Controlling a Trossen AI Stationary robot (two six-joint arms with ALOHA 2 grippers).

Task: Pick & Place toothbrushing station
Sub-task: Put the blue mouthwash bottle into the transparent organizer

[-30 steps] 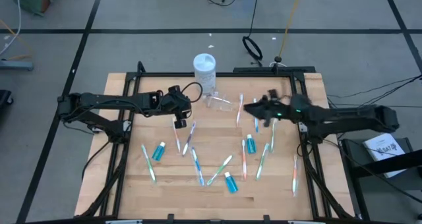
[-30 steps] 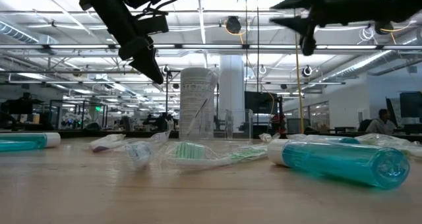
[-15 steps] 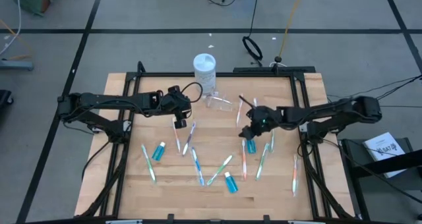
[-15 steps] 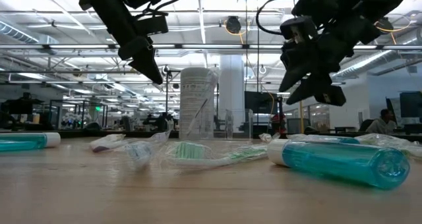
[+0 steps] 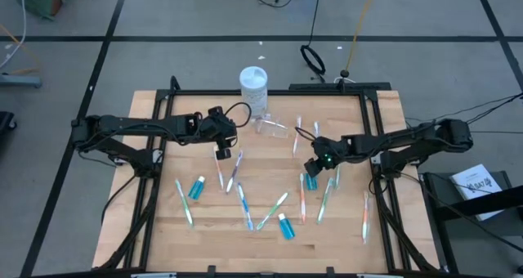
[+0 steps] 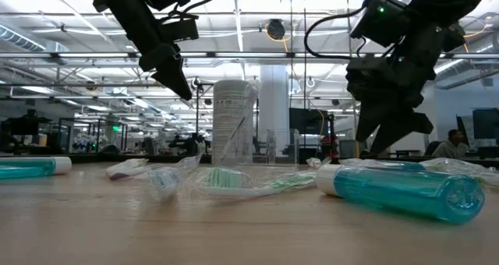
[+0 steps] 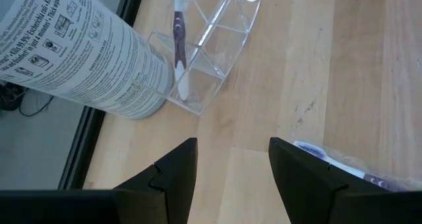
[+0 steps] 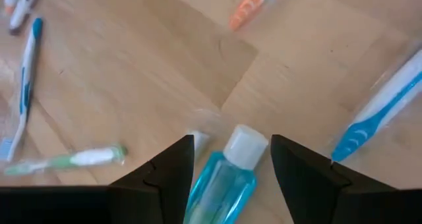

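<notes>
Jar (image 7: 86, 53) label "Kills 99.9%" beside clear cup (image 7: 208, 46); right tool (image 8: 231, 168) over teal tube (image 8: 221, 184).

A pale wooden tabletop (image 5: 270, 180) stands on grey floor (image 5: 204, 57) with dark seams. Beyond it, an open hall holds ceiling lights (image 6: 242, 4), desks, and a seated person (image 6: 450, 144).

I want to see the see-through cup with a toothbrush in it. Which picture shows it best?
The left wrist view: the cup is at its top, a little left of centre, a purple brush inside. The high view shows it small beside the jar. The low view shows it faintly. The right wrist view misses it.
</notes>
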